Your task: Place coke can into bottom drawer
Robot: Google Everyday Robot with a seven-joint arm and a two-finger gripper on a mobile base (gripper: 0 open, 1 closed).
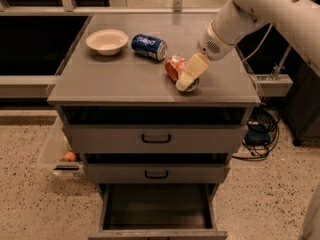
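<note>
The coke can lies on its side on the bench, right of centre and near the front edge. It is not yet in the bottom drawer, which stands pulled out below, seemingly ready to receive it. From the left come a white bowl, a blue can on its side, the coke can near it, then the gripper reaching down from the right. Its jaws cover the can's right end, probably for a grasp; whether they are spread or clamped I cannot tell.
</note>
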